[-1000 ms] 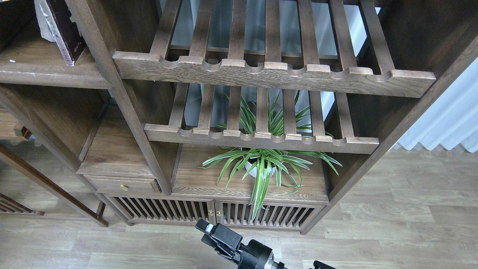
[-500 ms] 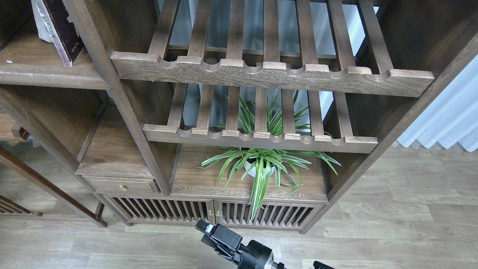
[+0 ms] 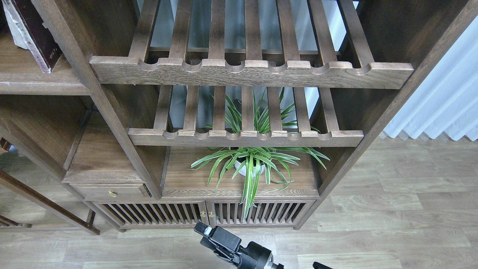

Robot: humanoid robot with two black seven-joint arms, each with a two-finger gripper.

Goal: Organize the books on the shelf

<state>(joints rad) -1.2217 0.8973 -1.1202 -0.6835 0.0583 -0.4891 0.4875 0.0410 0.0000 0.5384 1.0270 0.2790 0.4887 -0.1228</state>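
Note:
Only one of the books shows: a thick maroon book [image 3: 35, 35] with a worn white edge, leaning at the far top left and cut off by the frame. It stands on the shelf [image 3: 22, 80], a flat dark-brown plank of the cabinet. My right gripper [image 3: 211, 235] is low at the bottom centre, over the floor in front of the cabinet doors and far from the book. It is dark and end-on, so its fingers cannot be told apart. A black tip just peeks in at the bottom edge.
Two slatted racks with scalloped front rails [image 3: 246, 73] [image 3: 242, 137] fill the cabinet's middle bay. A striped-leaf potted plant [image 3: 252, 166] stands on the ledge below them. A small drawer [image 3: 110, 192] and slatted doors [image 3: 201, 213] lie beneath. A white curtain [image 3: 444, 101] hangs at the right.
The whole cabinet has slid to the left in the view, and the maroon book is now at the frame's edge. My right gripper has hardly shifted.

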